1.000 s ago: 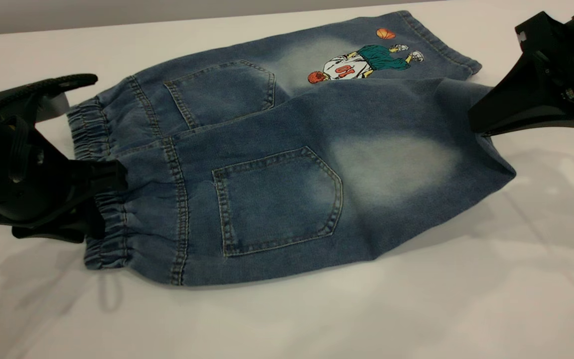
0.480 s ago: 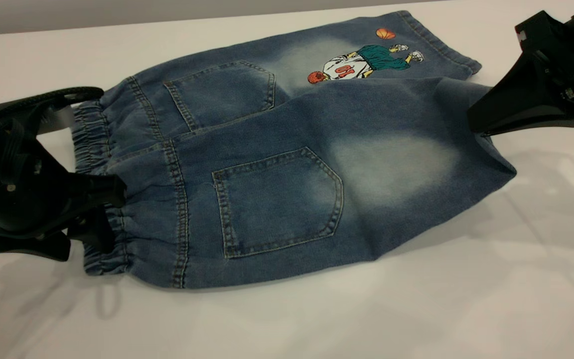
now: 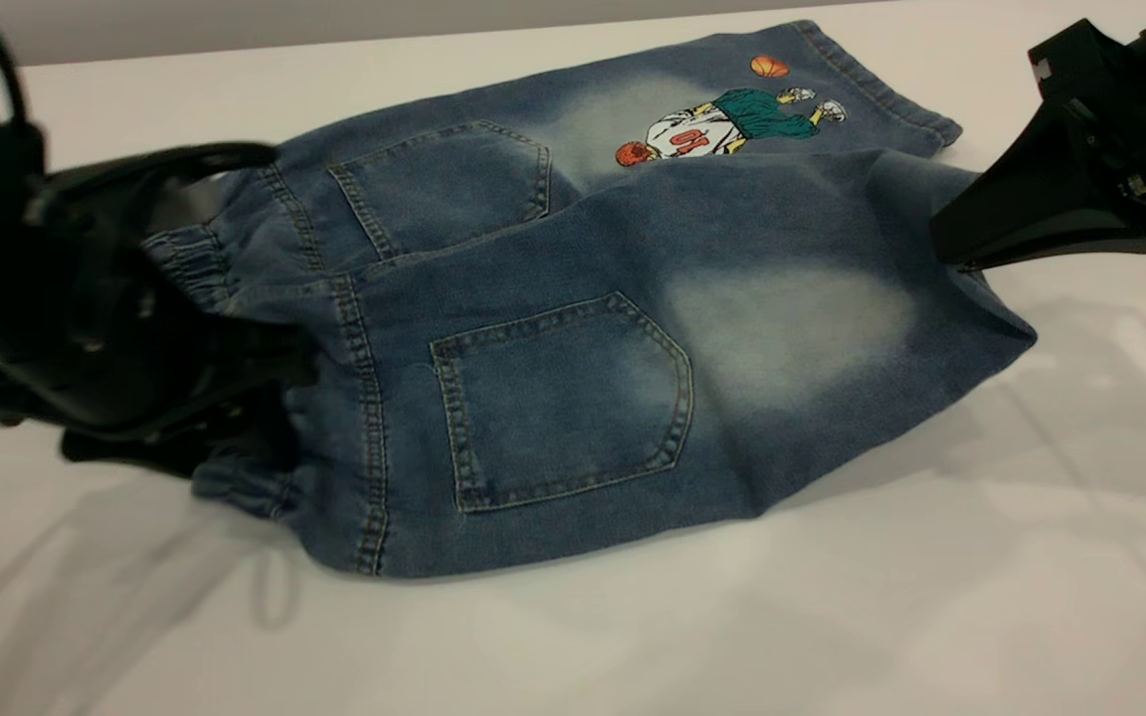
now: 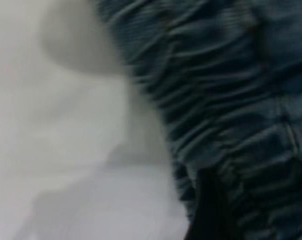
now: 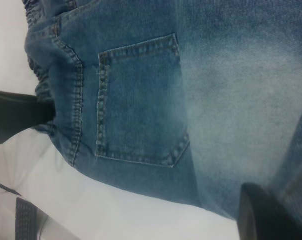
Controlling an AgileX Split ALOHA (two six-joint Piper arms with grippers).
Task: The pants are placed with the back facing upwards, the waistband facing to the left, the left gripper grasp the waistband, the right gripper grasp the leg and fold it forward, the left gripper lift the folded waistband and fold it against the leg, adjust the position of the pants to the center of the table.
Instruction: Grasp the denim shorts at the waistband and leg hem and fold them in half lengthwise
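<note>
1. Pants, short, of blue denim with pale faded patches and two stitched back pockets, lie back-up on the wide, smooth, pale grey-white table, the gathered elastic waistband at the end nearest the left arm.
2. Measured from those pants, the black left gripper sits at the waistband end, its arm reaching down from above.
3. Its fingers are clamped on the waistband, which bunches and lifts slightly off the table around them. The left wrist view shows the ruched elastic close up, with one dark fingertip pressed against it.
4. At the opposite end of the pants, the black right gripper slopes down from above, its tapered tip meeting the hem of the plain denim leg with the large pale patch.
5. That tip looks pinched onto the hem; the cloth there rises off the table, casting a shadow beneath. The right wrist view shows one dark finger against the fabric edge.
6. Behind the plain leg, the farther leg lies flat and carries a coloured basketball-player print.
7. The nearer back pocket sits between the waistband and the pale patch.
</note>
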